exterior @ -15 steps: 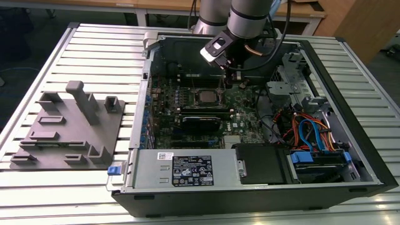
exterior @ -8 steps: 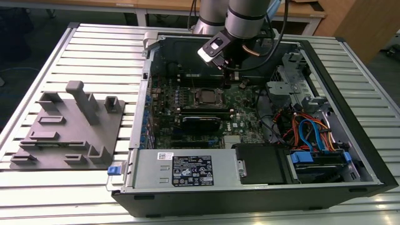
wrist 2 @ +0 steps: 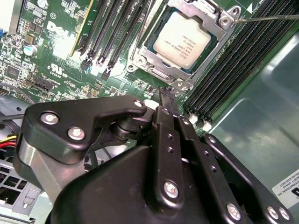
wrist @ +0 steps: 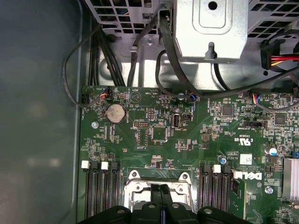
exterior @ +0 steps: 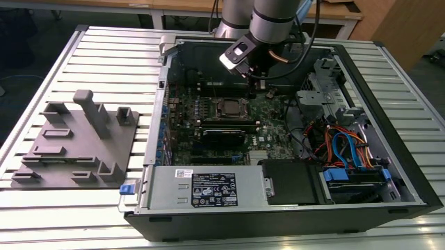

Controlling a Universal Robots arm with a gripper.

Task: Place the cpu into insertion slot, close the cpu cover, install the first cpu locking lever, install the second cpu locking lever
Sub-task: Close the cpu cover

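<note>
The cpu (wrist 2: 183, 40), a silver-grey square chip, lies in the insertion slot (wrist 2: 150, 63) on the green board. The cpu cover (wrist 2: 216, 17), a silvery frame, lies down around the chip's top. One thin wire lever (wrist 2: 268, 18) sticks out sideways from the socket's corner; another thin lever (wrist 2: 145, 21) runs along the socket's side by the black memory slots. My gripper (wrist 2: 167, 95) hovers just off the socket's edge, its black fingers pressed together with nothing between them. In the exterior view the gripper (exterior: 256, 88) hangs slightly behind the socket (exterior: 228, 107).
Inside the open computer case (exterior: 389, 208), long black memory slots (wrist 2: 233, 70) flank the socket. Cables (wrist: 140, 51) and a metal bracket (wrist: 210, 28) sit beyond the board. A grey fixture plate (exterior: 76, 146) lies on the slatted table at the exterior view's left.
</note>
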